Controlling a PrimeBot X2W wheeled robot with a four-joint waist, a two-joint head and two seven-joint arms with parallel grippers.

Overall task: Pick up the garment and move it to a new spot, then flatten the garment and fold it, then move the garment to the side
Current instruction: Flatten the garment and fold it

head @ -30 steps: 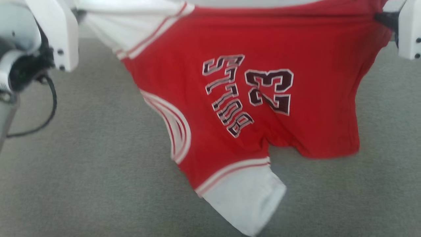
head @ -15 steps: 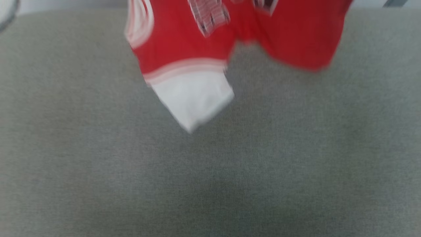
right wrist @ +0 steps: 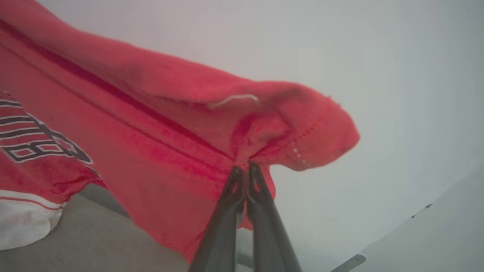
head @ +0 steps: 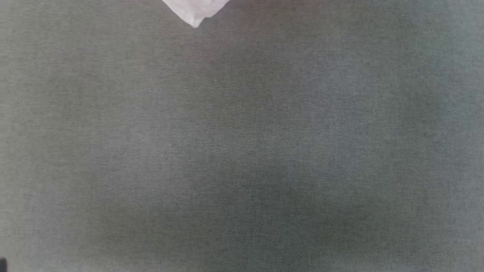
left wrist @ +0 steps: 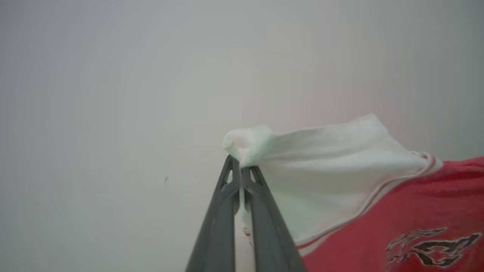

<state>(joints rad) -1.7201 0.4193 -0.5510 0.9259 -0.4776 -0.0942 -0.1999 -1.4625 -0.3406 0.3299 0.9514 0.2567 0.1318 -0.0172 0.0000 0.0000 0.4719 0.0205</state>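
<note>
Currently both my claws are clenched on the red jersey shirt [right wrist: 151, 124], holding it up over the grey cloth surface [head: 242, 158]. My left gripper [left wrist: 241, 170] pinches the bunched edge of 1 white sleeve [left wrist: 325, 166]. My right gripper [right wrist: 246, 168] pinches a red hem corner [right wrist: 314, 132]. I judge the 2 grips sit well apart to stretch the shirt wide, ready for laying it flat. Seen from my head, 1 white sleeve tip [head: 194, 13] dangles at the far edge of the surface.
</note>
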